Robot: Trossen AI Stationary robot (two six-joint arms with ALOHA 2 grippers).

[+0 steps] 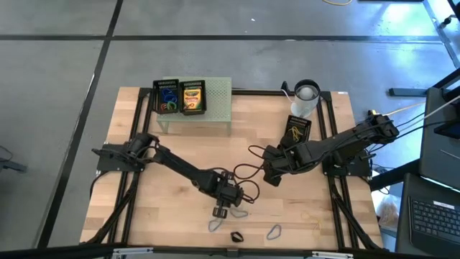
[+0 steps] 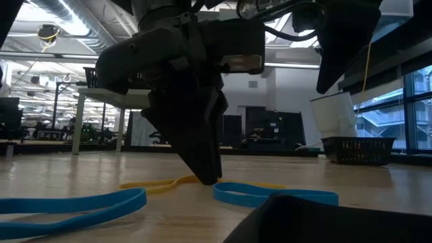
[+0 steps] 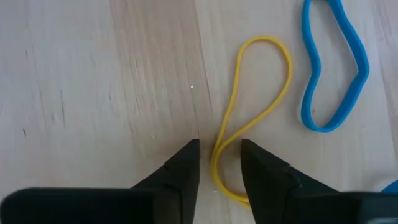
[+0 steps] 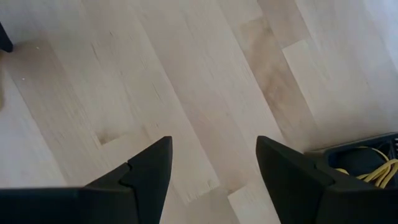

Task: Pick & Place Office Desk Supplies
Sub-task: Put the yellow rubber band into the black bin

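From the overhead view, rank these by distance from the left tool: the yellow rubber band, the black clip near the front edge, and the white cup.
1. Yellow rubber band: between the left tool's fingers, on the wood.
2. Black clip: just beyond, toward the table's front edge.
3. White cup: far off at the back right, past the right arm.

text: none legible | crayon box [image 1: 192, 97]: print too small to read
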